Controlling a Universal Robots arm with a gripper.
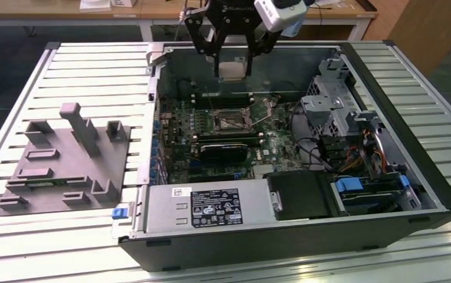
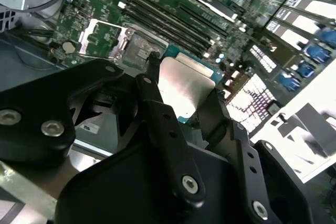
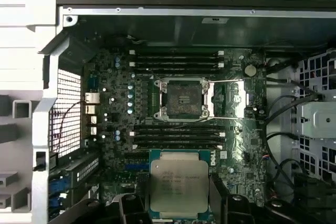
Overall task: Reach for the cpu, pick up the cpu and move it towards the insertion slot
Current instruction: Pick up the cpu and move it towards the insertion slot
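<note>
The tool (image 2: 181, 95) is clamped on the cpu (image 3: 179, 183) (silver top showing), above the insertion slot (image 3: 182, 98).

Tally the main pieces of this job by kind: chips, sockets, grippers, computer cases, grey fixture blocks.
cpu, held between the fingers: 1
insertion slot, lying open: 1
gripper, above the motherboard: 1
computer case, side off: 1
grey fixture block, beside the case at the exterior view's left: 1
Total: 5

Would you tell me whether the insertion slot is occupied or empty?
Empty: the insertion slot shows its bare dark centre, and the cpu is held apart from it.
</note>
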